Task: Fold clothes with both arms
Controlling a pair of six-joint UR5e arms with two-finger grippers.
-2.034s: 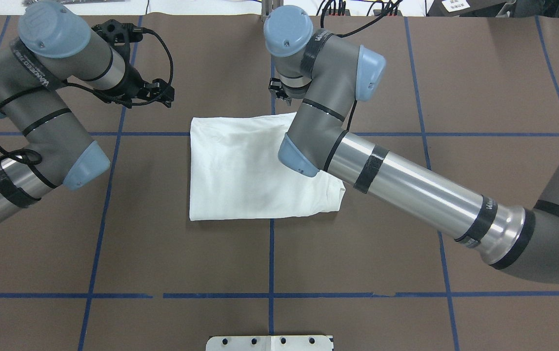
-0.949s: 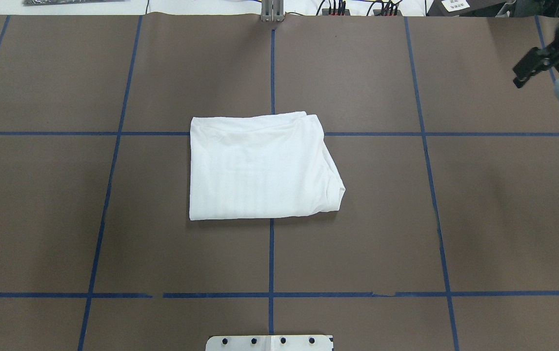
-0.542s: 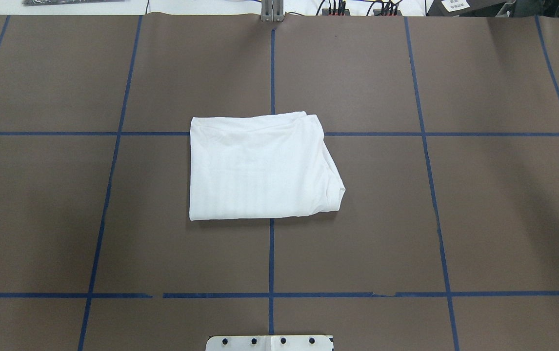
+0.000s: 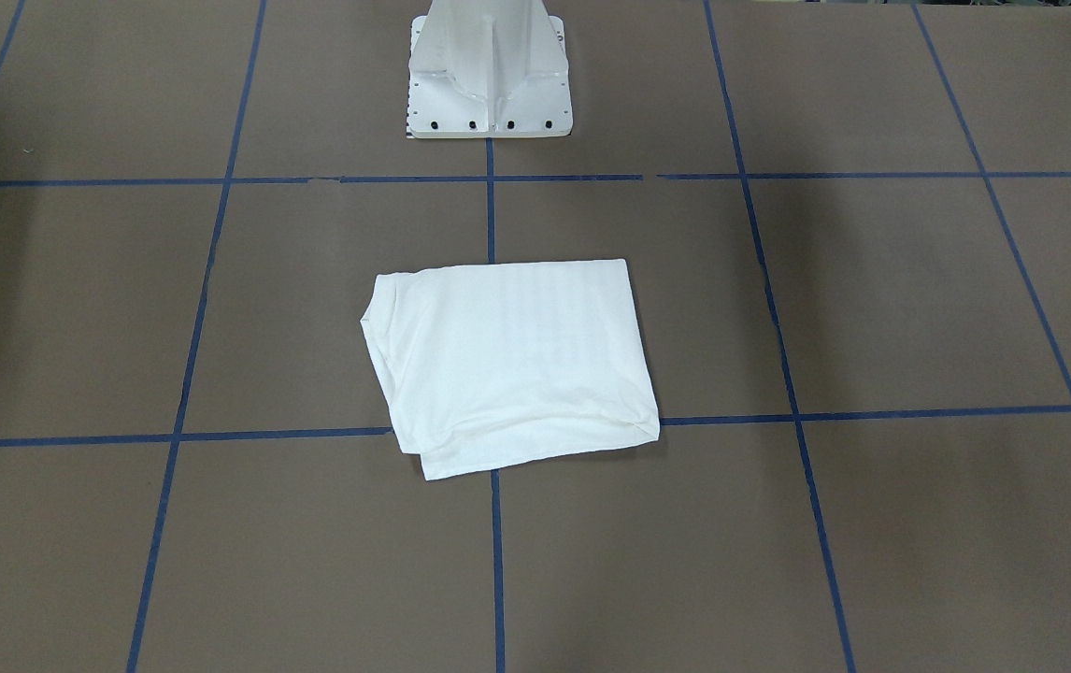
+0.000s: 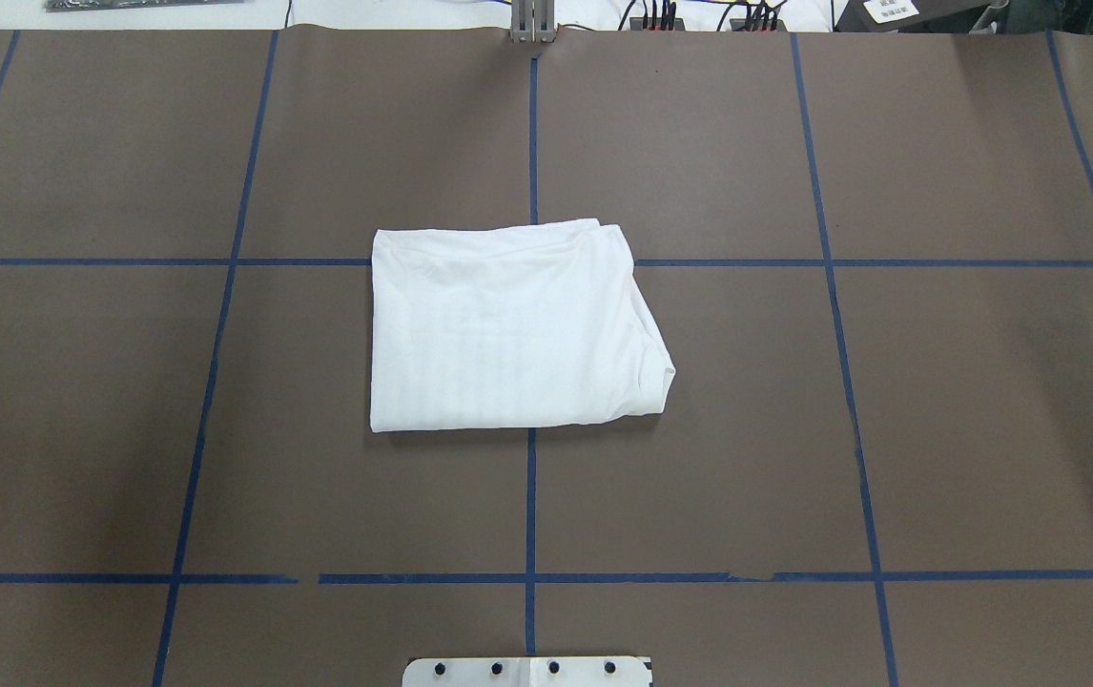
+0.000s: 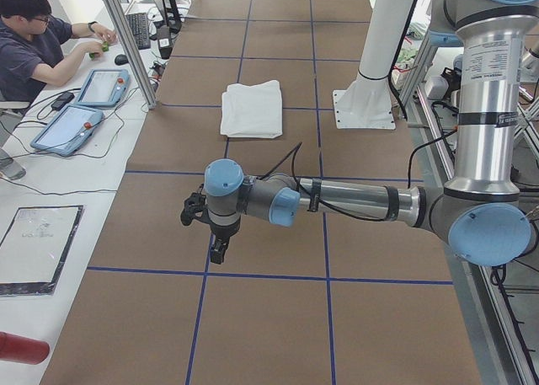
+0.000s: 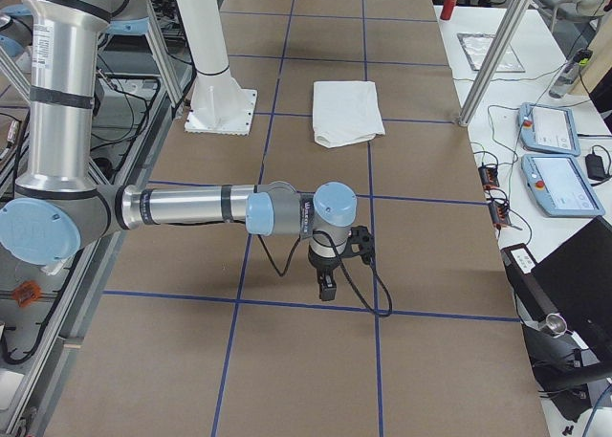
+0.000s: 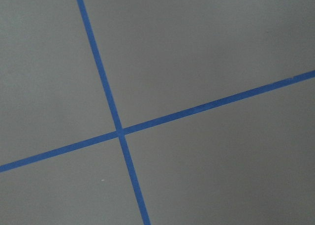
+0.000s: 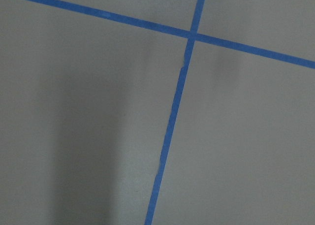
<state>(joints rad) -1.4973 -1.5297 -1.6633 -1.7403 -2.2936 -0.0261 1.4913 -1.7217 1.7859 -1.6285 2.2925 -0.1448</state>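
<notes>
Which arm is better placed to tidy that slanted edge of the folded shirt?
Right, slightly. The left hand and right hand both hang at opposite table ends, away from the shirt, but its slanted, bulging edge faces the robot's right side.

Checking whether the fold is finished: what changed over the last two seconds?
Both silver-grey jointed arms pulled away from the folded white cotton shirt: the left arm out to the robot's left, the right arm to its right. The shirt kept its place and shape.
</notes>
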